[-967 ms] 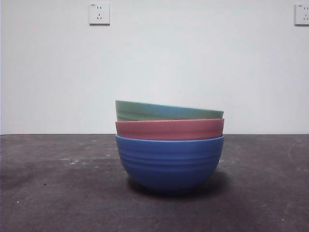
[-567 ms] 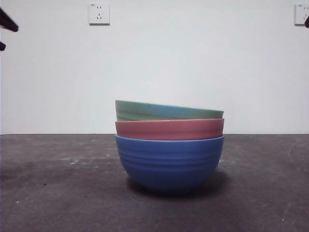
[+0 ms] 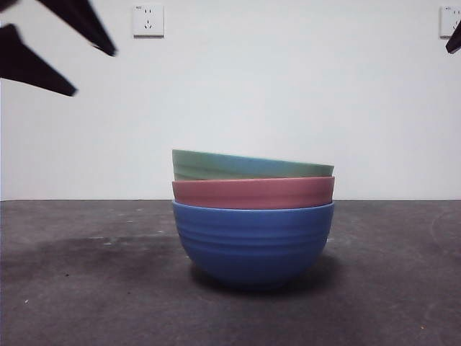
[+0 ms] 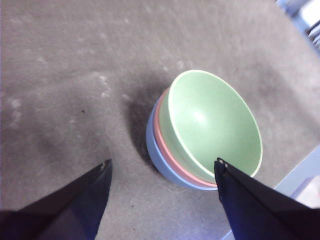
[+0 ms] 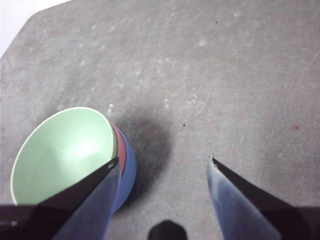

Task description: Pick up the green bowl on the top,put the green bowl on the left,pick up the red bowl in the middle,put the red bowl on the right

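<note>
Step 1, approach phase: nothing grasped yet, all three bowls stacked mid-table [image 3: 403, 288].

Table: dark grey, scuffed w/ pale specks. Stack sits centre; wall behind is plain white w/ two sockets.

Stack, bottom up: blue bowl [image 3: 253, 241] on the table, red bowl [image 3: 253, 192] nested in it w/ only its rim band showing, green bowl [image 3: 245, 166] nested on top. Green one sits tilted, rim higher on one side. Matte sage, inside smooth and empty per wrist views [image 4: 212, 120]. Red is muted pink-red, just a thin band visible btwn green and blue [image 5: 121, 150].

Left gripper [image 4: 162, 170]: jaws spread wide, empty, above and to one side of the stack; in front view it's the big dark pair at top corner [image 3: 75, 61], well clear of the bowls.

Right gripper [image 5: 162, 162]: jaws spread, empty, stack off to one side of it; likely just the black tip at the other top corner in front view. Looks like it's waiting.

Next move, my guess: left gripper needs to drop to the green rim, one jaw inside, one outside, then pinch and lift straight so red doesn't drag up w/ it. Tilt means the high side of the rim is the easier bite.
</note>
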